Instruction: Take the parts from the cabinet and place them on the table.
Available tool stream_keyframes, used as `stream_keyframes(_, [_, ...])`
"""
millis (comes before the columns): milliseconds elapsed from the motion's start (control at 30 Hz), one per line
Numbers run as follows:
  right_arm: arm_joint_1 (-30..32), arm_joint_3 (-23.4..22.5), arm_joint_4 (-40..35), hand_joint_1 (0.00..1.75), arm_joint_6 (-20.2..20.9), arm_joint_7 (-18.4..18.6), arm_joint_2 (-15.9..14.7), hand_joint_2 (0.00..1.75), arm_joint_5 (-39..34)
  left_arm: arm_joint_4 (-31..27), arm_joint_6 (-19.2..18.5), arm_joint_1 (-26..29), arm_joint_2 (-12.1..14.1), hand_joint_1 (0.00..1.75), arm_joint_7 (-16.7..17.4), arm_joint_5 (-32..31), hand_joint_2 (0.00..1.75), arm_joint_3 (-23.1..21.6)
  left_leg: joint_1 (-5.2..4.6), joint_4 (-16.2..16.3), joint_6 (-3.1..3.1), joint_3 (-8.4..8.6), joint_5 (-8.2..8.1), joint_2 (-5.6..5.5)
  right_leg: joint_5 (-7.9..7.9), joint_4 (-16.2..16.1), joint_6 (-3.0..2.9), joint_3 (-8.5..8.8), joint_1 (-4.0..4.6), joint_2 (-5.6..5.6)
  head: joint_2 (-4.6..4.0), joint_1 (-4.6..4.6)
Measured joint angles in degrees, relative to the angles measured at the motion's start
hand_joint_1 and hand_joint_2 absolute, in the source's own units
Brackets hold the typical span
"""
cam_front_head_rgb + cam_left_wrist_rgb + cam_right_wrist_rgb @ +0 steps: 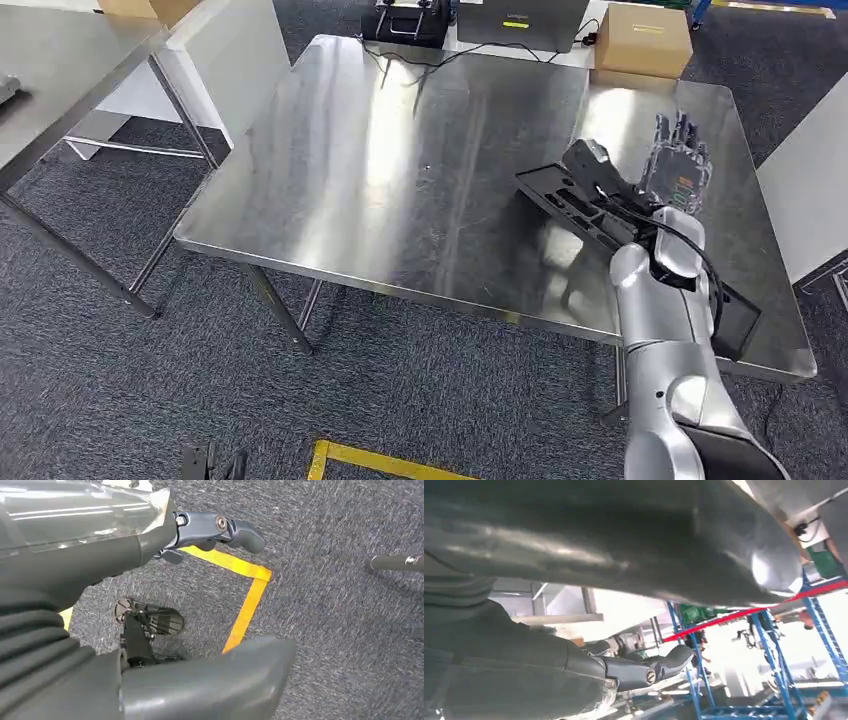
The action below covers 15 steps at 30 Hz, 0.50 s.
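Your right hand point(600, 180) sits over the right part of the steel table point(400, 170), its fingers near the far end of a long black part point(560, 195); from the head view you cannot tell whether they are clamped on it or not, and the right wrist view, with a thumb point(664, 665) stretched out under a broad grey surface, does not settle it either. The black part lies flat on the tabletop, running diagonally from the hand back toward the near right edge, with the silver forearm above much of it. Just beyond the wrist you see the hand itself against the shiny metal. Your left hand point(215, 530) hangs over grey carpet point(340, 605), thumb extended and nothing in it, fingers apart as far as the wrist view shows. Below it a yellow tape line point(245, 600) makes a corner on the floor. At the far edge of the table stand a cardboard box point(645, 40) and a black device point(405, 20) with cables trailing from it. A second table point(60, 80) stands to the left.
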Motion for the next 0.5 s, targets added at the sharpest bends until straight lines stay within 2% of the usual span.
stream_keyframes(100, [0.7,0.7,-1.2,0.0,-0.2,-0.4,0.6,0.0,0.0,0.0,-0.1,0.0,0.0,0.0,-0.1,0.1,0.0,0.8,0.0,0.0,0.0,0.0,0.0,0.0,0.0,0.0,0.0,0.0,0.0,0.0,0.0,0.0])
stream_keyframes(133, [0.9,0.9,-1.7,0.0,-0.2,-0.6,0.7,0.0,0.0,0.0,-0.1,0.0,0.1,0.0,-0.1,0.2,0.0,1.0,-0.22,0.5,0.27,-0.21,-0.23,0.0,0.17,-0.3,0.26,-0.04,-0.62,-0.05,0.0,0.0])
stream_keyframes(167, [1.1,1.0,-2.1,0.0,-0.2,-0.9,0.9,0.0,0.0,0.0,-0.2,0.0,0.1,0.0,-0.1,0.2,0.0,1.2,-0.13,0.6,0.58,-0.21,-0.34,-0.1,0.19,-0.2,0.36,-0.06,-0.61,-0.03,0.0,-0.07])
stream_keyframes(233, [1.4,1.3,-2.8,0.0,-0.2,-1.0,1.3,0.0,0.0,0.0,-0.2,0.0,0.2,0.0,-0.1,0.2,0.0,1.4,-0.11,0.7,0.68,-0.35,-0.31,-0.04,0.32,-0.3,0.53,-0.03,-0.6,-0.03,0.0,0.0])
stream_keyframes(267, [1.4,1.3,-3.2,0.0,-0.2,-1.1,1.5,0.0,-0.1,0.0,-0.2,0.0,0.2,0.0,-0.1,0.2,0.0,1.5,-0.17,0.4,1.0,-0.19,-0.03,-0.04,0.5,-0.5,0.79,0.07,-0.53,-0.02,0.0,-0.09])
stream_keyframes(300, [1.5,1.3,-3.9,0.0,-0.2,-1.2,1.5,0.0,-0.2,0.0,-0.3,0.0,0.1,0.0,-0.1,0.2,0.0,1.6,0.75,-1.0,1.48,0.56,0.91,0.16,0.12,-0.2,0.9,-0.3,0.15,0.0,0.0,0.04])
stream_keyframes(333, [1.6,1.3,-4.1,0.0,-0.3,-1.2,1.4,0.0,-0.4,0.0,-0.3,-0.1,0.1,0.0,-0.2,0.2,0.0,1.8,0.51,-1.5,1.53,0.91,1.14,0.44,-0.66,1.0,0.87,-0.9,-0.14,-0.12,0.0,0.07])
stream_keyframes(367, [1.5,1.4,-4.2,0.0,-0.3,-1.4,1.5,0.0,-0.5,0.0,-0.4,-0.1,0.1,0.0,-0.2,0.3,0.0,2.1,0.77,-1.5,1.76,0.91,1.27,0.51,-2.55,4.5,0.38,-2.35,0.01,-0.04,0.0,0.18])
stream_keyframes(400, [1.7,1.5,-4.3,0.0,-0.3,-1.6,1.4,0.0,-0.6,0.0,-0.4,-0.1,0.2,0.0,-0.2,0.3,0.0,2.1,0.78,-1.5,1.77,0.89,1.26,0.57,-4.77,10.2,0.16,-4.82,-0.03,-0.02,0.0,0.15])
stream_keyframes(433, [2.0,1.5,-4.3,0.0,-0.4,-1.7,1.3,0.0,-0.8,0.0,-0.4,-0.1,0.2,0.0,-0.2,0.3,0.0,2.1,0.75,-1.5,1.76,0.86,1.26,0.56,-6.09,14.1,0.15,-6.6,-0.11,-0.05,0.0,0.04])
stream_keyframes(467, [2.5,1.5,-4.3,0.0,-0.4,-1.7,1.3,0.0,-1.0,0.0,-0.3,-0.1,0.2,0.0,-0.2,0.3,0.0,2.2,0.76,-1.4,1.74,0.83,1.24,0.54,-6.97,17.3,0.34,-8.05,-0.18,-0.05,0.0,0.04])
stream_keyframes(500, [2.9,1.5,-4.3,0.0,-0.4,-1.8,1.2,0.0,-1.2,0.1,-0.4,0.0,0.2,0.0,-0.2,0.3,0.0,2.3,0.84,-1.4,1.66,0.87,1.2,0.5,-6.67,17.5,0.72,-8.11,-0.27,-0.06,0.0,0.13])
